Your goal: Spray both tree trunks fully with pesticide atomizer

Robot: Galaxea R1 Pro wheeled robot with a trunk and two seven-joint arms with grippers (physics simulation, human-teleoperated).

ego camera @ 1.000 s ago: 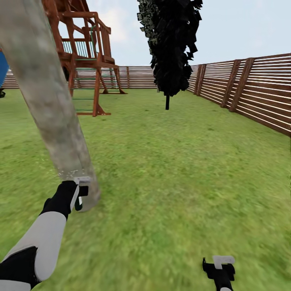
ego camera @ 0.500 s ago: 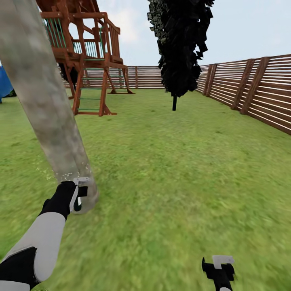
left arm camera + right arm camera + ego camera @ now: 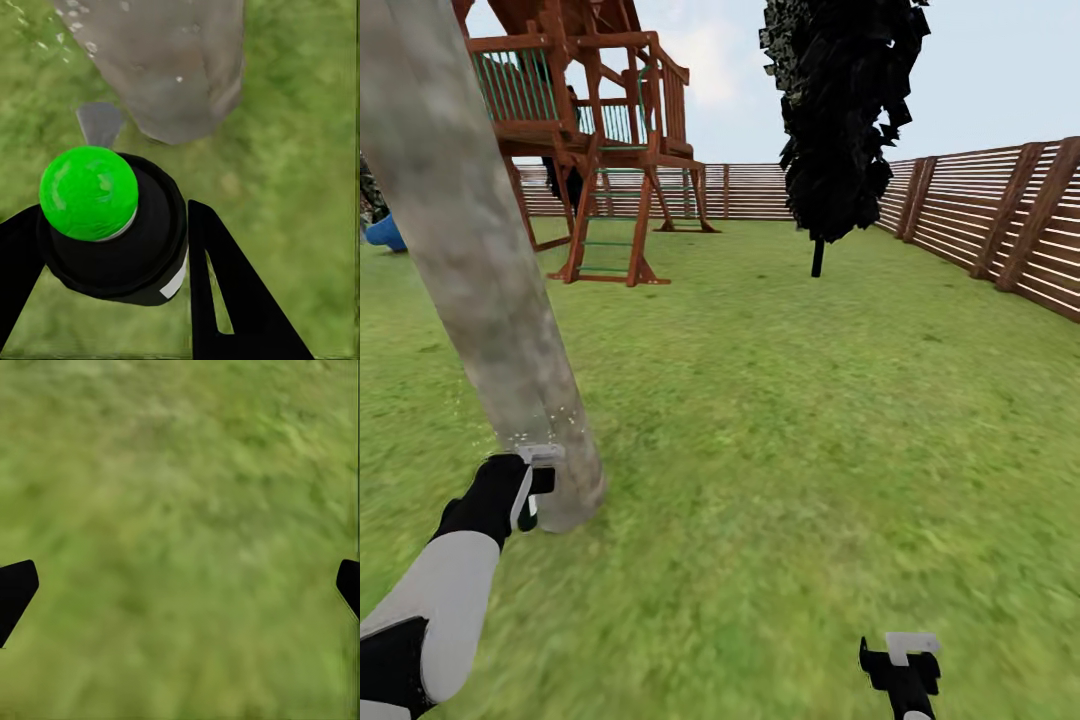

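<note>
Counted: one pale tree trunk (image 3: pixel 480 300) at nine o'clock, one dark cone-shaped tree (image 3: pixel 845 110) at one o'clock, one wooden play tower (image 3: pixel 595 130) at eleven, one atomizer (image 3: pixel 112 225), two grippers.

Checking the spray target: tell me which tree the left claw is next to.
The pale grey-tan trunk beside the left claw, not the dark cone-shaped tree far across the lawn.

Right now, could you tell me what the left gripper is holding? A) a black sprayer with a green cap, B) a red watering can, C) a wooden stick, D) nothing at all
A: in the left wrist view the left gripper has its black fingers on either side of a black sprayer with a round green cap, held close to the base of the pale tree trunk.
</note>
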